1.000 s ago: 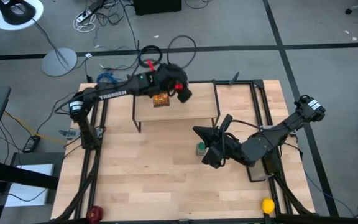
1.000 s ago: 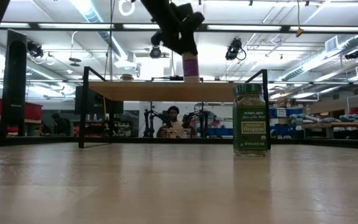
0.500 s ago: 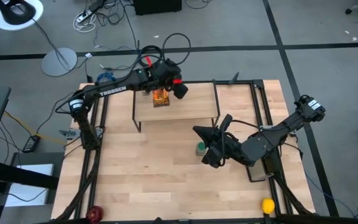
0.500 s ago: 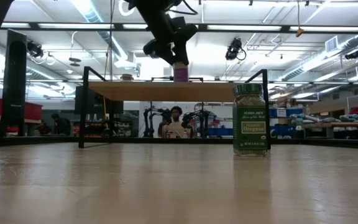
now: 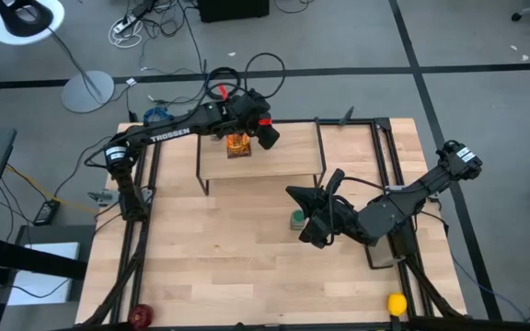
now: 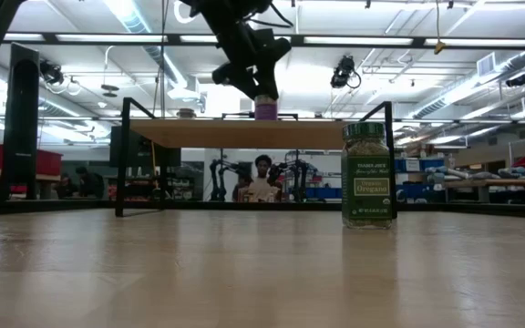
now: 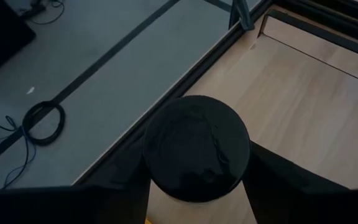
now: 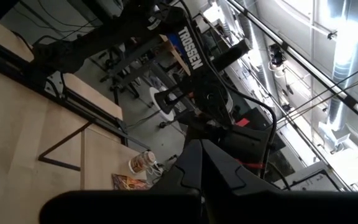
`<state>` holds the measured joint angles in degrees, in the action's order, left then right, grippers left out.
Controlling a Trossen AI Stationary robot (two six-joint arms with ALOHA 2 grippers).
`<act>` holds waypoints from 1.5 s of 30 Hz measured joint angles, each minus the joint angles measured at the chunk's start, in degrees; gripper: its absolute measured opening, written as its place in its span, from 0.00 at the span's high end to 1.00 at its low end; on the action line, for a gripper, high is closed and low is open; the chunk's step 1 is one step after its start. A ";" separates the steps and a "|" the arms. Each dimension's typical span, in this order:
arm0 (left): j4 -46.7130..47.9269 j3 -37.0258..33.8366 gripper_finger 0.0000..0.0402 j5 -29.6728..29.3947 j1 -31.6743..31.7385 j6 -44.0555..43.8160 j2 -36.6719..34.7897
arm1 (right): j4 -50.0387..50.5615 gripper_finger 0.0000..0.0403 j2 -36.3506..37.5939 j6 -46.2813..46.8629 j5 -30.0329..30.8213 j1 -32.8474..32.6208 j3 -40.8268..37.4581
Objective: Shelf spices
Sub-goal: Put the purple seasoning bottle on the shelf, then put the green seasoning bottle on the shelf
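Observation:
My left gripper (image 5: 247, 129) reaches over the shelf (image 5: 283, 158) and is shut on the dark-lidded purple-labelled jar (image 6: 265, 109), which stands upright on the shelf's top board (image 6: 208, 133). The brown-orange packet (image 5: 237, 145) lies flat on the board beside it. A tiny pale-capped jar (image 8: 140, 163) stands on the shelf next to the packet (image 8: 127, 182). The green-lidded jar (image 6: 368, 175) stands upright on the table (image 5: 210, 257) in front of the shelf. My right gripper (image 5: 294, 193) waits shut high above the table, pointing toward the shelf. My left gripper pinches the purple-labelled jar between its two fingers (image 7: 126, 186), one on each side just under the dark lid (image 7: 196, 148). The fingers come from above, pointing down. The jar is upright, with its base (image 6: 265, 117) on the shelf's top board.
A yellow ball (image 5: 396, 303) lies at the table's near right corner. Black metal frame rails (image 5: 375, 156) run along the table's sides. The shelf board has free room to the right of the jar (image 5: 297, 152). People sit in the room behind the table (image 6: 261, 178).
My left gripper has moved toward the far edge and slightly left, and down, carrying the purple-labelled jar. The jar, earlier lifted above the board's near edge, now stands on the shelf board near the packet. The gripper has stayed shut on it.

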<state>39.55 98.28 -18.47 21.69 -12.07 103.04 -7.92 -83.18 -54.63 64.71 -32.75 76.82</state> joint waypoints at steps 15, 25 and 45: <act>-1.37 -0.15 0.32 1.73 -2.77 3.10 -0.26 | 0.10 1.00 0.00 0.00 0.00 -0.04 0.00; -3.35 -0.15 0.30 0.45 -3.41 6.55 -0.34 | 0.11 1.00 0.00 0.00 0.00 -0.04 0.00; 2.69 13.43 0.29 -1.66 -8.20 16.59 -11.95 | 4.78 1.00 0.03 0.79 8.73 -0.04 0.00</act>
<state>42.24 111.71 -20.13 13.49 4.52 91.09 -3.15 -83.15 -53.84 73.44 -32.80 76.82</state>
